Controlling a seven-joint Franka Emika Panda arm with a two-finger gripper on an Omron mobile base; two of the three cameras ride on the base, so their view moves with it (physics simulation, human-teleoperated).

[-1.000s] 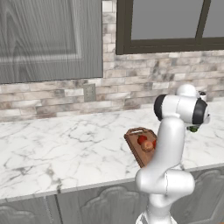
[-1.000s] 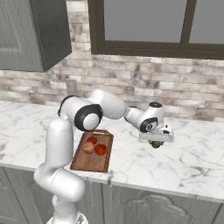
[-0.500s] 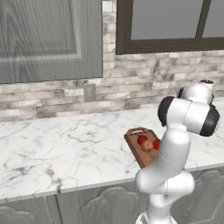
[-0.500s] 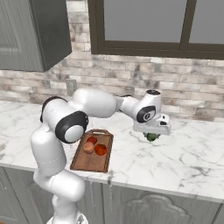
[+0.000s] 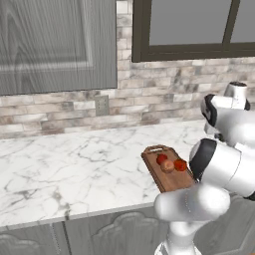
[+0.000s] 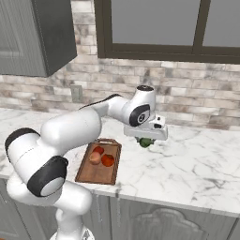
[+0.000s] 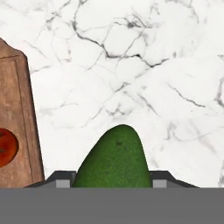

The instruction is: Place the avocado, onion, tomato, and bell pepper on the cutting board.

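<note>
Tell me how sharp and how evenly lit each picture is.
Left base view: flat even light, no glare, cutting board crisp. Right base view: no visible shadow under the avocado on the counter. Hand view: avocado close, slightly soft, marble veins clear.

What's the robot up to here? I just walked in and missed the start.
The arm is carrying the avocado in its gripper, shut on it and held above the marble counter, to the right of the cutting board. Three items already sit on the board: the bell pepper, the onion and the tomato. The avocado is the last one left to place.
</note>
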